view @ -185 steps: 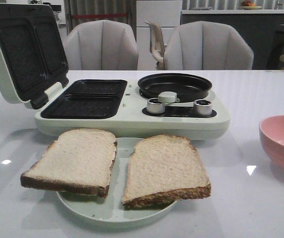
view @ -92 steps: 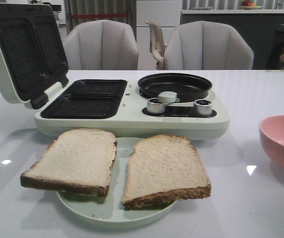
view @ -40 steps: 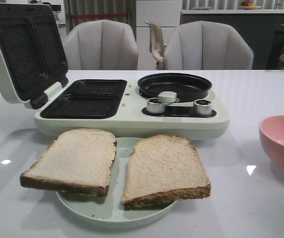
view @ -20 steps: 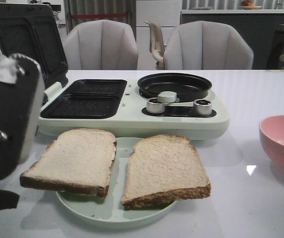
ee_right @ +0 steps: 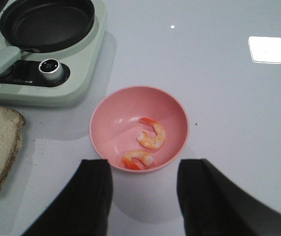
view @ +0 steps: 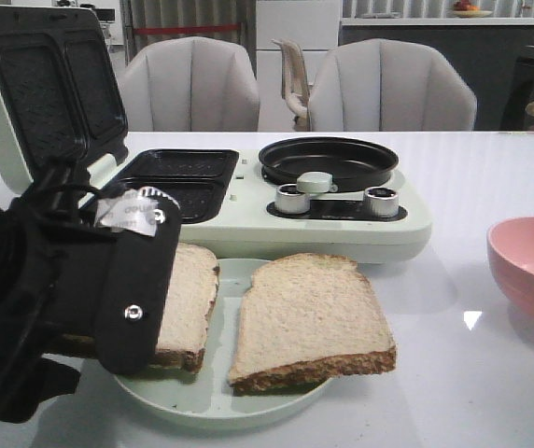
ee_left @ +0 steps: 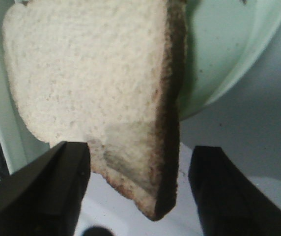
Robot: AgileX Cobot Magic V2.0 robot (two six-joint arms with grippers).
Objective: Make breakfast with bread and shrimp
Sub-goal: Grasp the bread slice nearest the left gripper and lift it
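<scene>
Your left gripper [ee_left: 135, 191] hangs open over the left bread slice [ee_left: 96, 93], a finger on either side of its crust corner, which overhangs the plate [ee_left: 229, 59]. The other slice [view: 309, 317] lies beside it on the plate. Your right gripper [ee_right: 143, 196] is open too, above the pink bowl [ee_right: 106, 128] holding both shrimp [ee_right: 152, 137].
</scene>
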